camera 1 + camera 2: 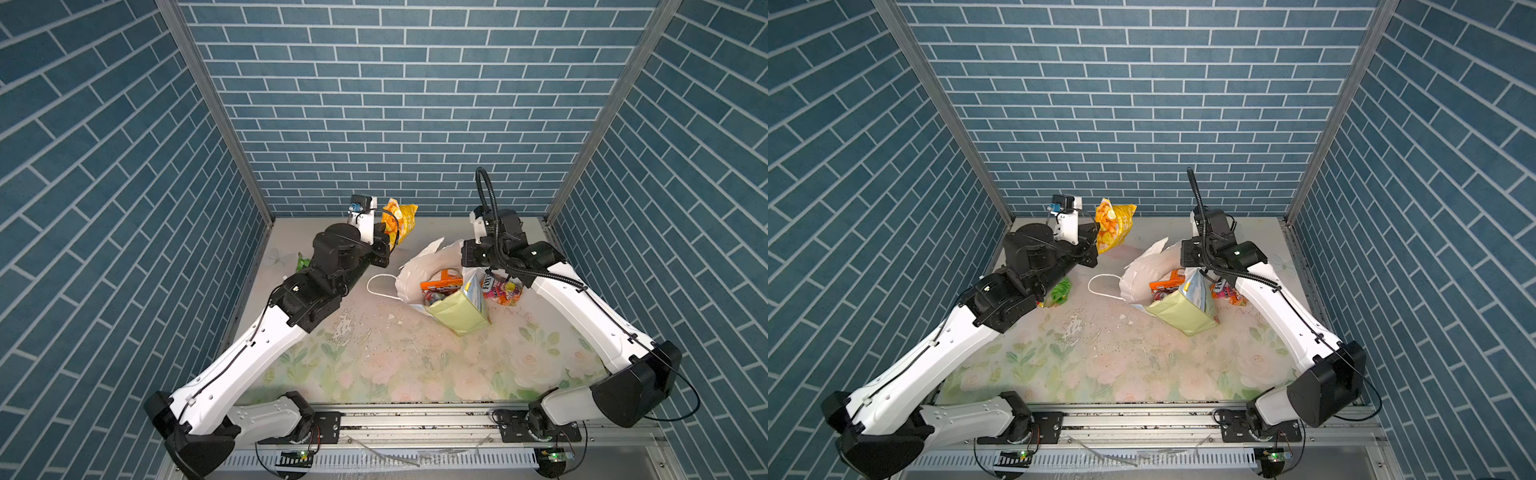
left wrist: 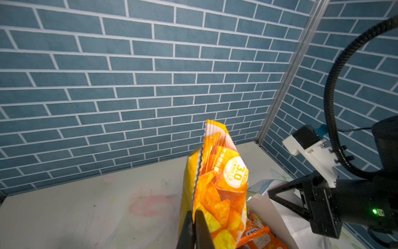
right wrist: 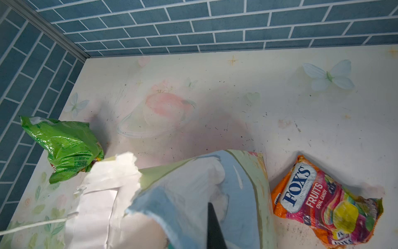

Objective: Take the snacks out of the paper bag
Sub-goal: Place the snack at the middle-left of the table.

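Pinching the seemingly light, crinkly yellow packet (image 2: 221, 183) by its edge is the left hand (image 2: 194, 216); the right hand (image 3: 212, 215) pinches the paper bag (image 1: 457, 316).

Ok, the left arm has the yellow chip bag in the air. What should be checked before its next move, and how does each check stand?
1. Left gripper shut on the yellow chip bag: ok.
2. Chip bag clear of the paper bag rim: ok, it hangs toward the back wall in both top views.
3. Right gripper shut on the paper bag's printed front: ok.
4. Bare table beside the chip bag for a drop: ok.
5. Paper bag emptied: not ok, orange packs lie inside.
6. More snacks under those packs: cannot tell.
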You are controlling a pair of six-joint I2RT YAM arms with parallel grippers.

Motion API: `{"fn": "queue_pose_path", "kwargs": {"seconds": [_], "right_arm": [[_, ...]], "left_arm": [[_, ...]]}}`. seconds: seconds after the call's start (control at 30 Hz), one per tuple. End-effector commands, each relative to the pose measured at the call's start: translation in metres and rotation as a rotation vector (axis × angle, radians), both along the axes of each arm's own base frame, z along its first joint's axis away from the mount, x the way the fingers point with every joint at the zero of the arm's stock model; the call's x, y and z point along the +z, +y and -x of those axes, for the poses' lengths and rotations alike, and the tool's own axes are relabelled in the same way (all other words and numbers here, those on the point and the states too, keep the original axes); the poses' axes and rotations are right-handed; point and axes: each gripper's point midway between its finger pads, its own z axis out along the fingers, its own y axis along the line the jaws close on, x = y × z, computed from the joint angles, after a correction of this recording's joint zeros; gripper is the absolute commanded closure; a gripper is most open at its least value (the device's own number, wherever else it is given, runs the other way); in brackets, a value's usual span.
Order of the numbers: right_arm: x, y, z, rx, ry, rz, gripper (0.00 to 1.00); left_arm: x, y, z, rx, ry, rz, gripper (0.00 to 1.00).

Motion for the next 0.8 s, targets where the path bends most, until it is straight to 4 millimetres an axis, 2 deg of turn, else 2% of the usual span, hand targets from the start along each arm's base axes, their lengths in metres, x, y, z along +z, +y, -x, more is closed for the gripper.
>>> {"fn": "queue_pose_path", "kwargs": {"seconds": [0.0, 0.17, 0.3, 0.53, 0.77], "right_arm": [[0.027, 0.009, -0.015, -0.008, -0.072, -0.075, 1.0], [0.03, 0.013, -0.022, -0.005, -0.083, -0.088, 1.0], [0.032, 0.012, -0.023, -0.006, -0.095, -0.088, 1.0], [0.037, 0.011, -0.017, 0.0, -0.097, -0.105, 1.0], [0.042, 0.012, -0.01, 0.02, -0.094, -0.126, 1.0]], "left_arm": [[-0.001, 0.04, 0.002, 0.12, 0.039, 0.001, 1.0], [-0.008, 0.096, 0.009, 0.272, 0.105, 0.02, 1.0], [-0.029, 0.138, 0.02, 0.421, 0.154, 0.011, 1.0], [-0.088, 0.212, 0.03, 0.669, 0.307, 0.071, 1.0], [-0.152, 0.266, 0.028, 0.825, 0.461, 0.143, 1.0]]}}
